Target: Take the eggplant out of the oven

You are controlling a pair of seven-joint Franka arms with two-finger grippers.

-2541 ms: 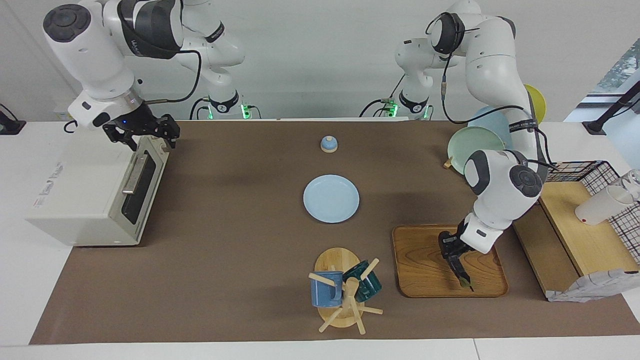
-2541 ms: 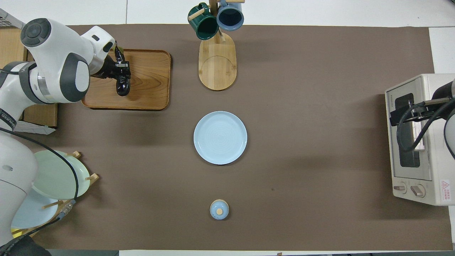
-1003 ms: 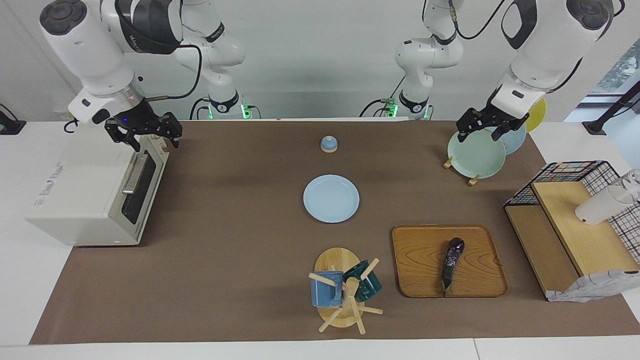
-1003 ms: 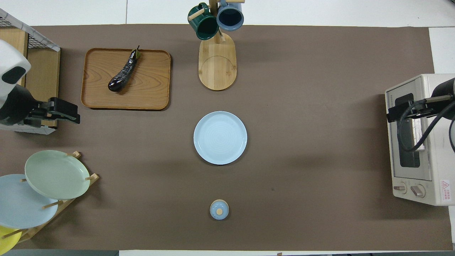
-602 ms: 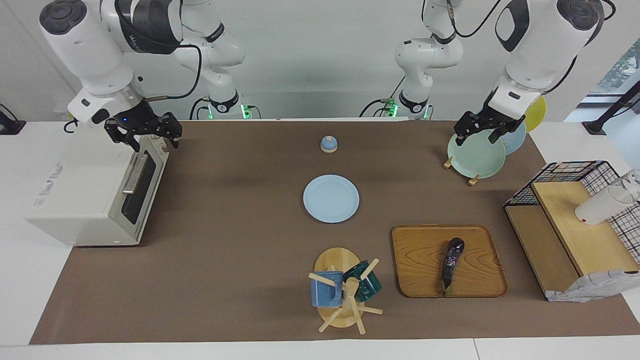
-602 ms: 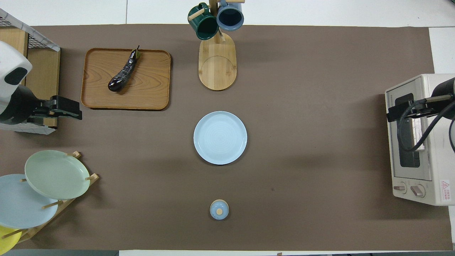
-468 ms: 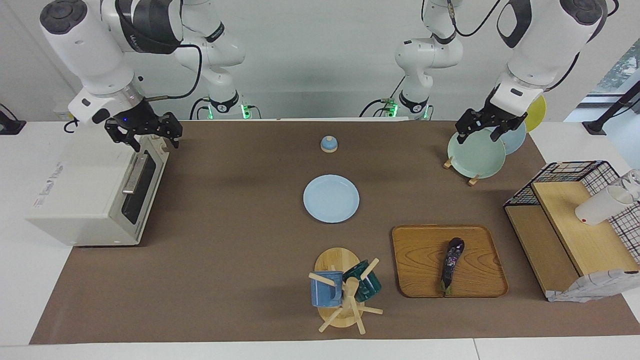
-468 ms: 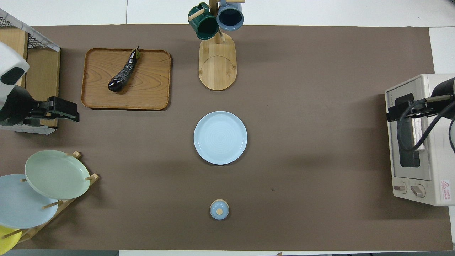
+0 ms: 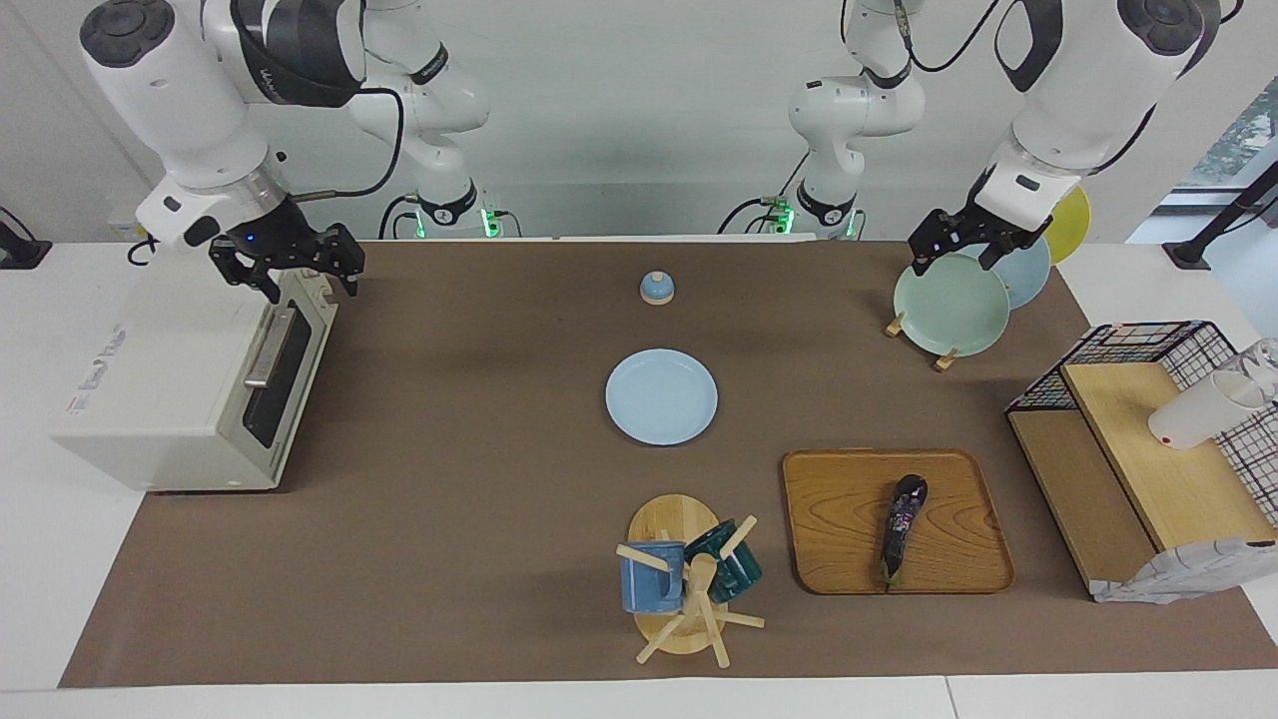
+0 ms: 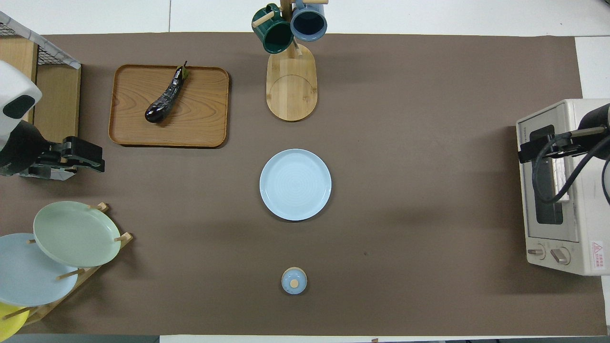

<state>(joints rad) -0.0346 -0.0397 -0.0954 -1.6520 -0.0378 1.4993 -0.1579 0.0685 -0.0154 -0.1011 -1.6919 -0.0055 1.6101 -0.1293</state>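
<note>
The dark eggplant (image 9: 902,527) lies on the wooden tray (image 9: 839,499), apart from both grippers; it also shows in the overhead view (image 10: 164,97). The cream oven (image 9: 150,399) stands at the right arm's end of the table with its glass door shut (image 10: 548,190). My right gripper (image 9: 300,275) is open and empty, hovering over the oven's top edge by the door. My left gripper (image 9: 954,262) (image 10: 95,159) is open and empty, raised over the plate rack.
A light blue plate (image 9: 661,395) sits mid-table, with a small blue lidded knob (image 9: 656,288) nearer the robots. A mug tree (image 9: 684,579) stands beside the tray. A plate rack (image 9: 949,305) and a wire basket shelf (image 9: 1148,449) stand at the left arm's end.
The left gripper has let go of the eggplant on the tray and risen back to over the plate rack, then shifted only slightly. The right arm has not moved.
</note>
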